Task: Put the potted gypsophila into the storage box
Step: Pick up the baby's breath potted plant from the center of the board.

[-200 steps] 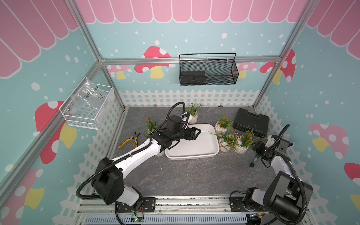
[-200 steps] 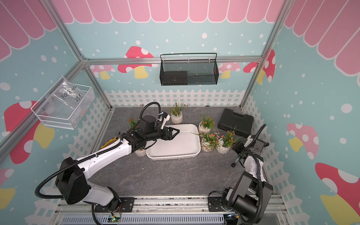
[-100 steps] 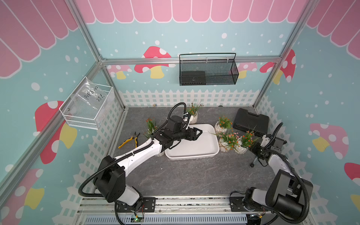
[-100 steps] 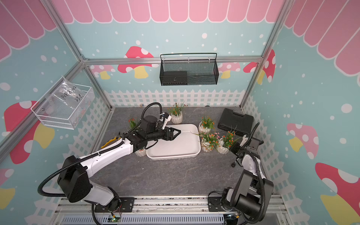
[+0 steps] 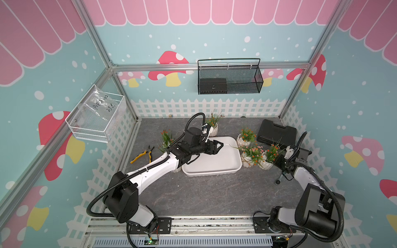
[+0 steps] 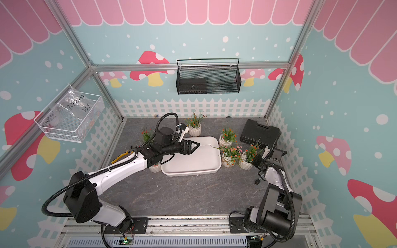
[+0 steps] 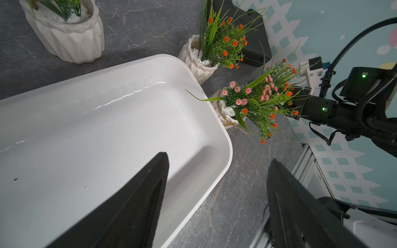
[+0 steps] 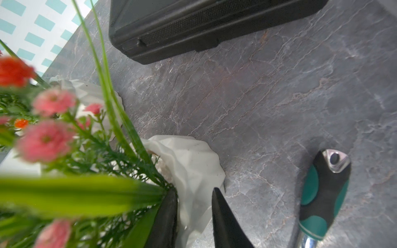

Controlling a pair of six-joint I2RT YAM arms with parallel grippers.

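Pot (image 8: 189,158) rim being closed on by right gripper (image 8: 193,190), one jaw inside; tub (image 7: 107,107) farther beyond, under left gripper (image 7: 218,156), spread empty

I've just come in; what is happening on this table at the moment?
The right gripper is closing on the rim of one potted gypsophila, one finger inside the pot and one outside; the pot stands on the table near the white storage box. The left gripper hovers open and empty over the box. No pot is in the box yet; the other pots stand around it.
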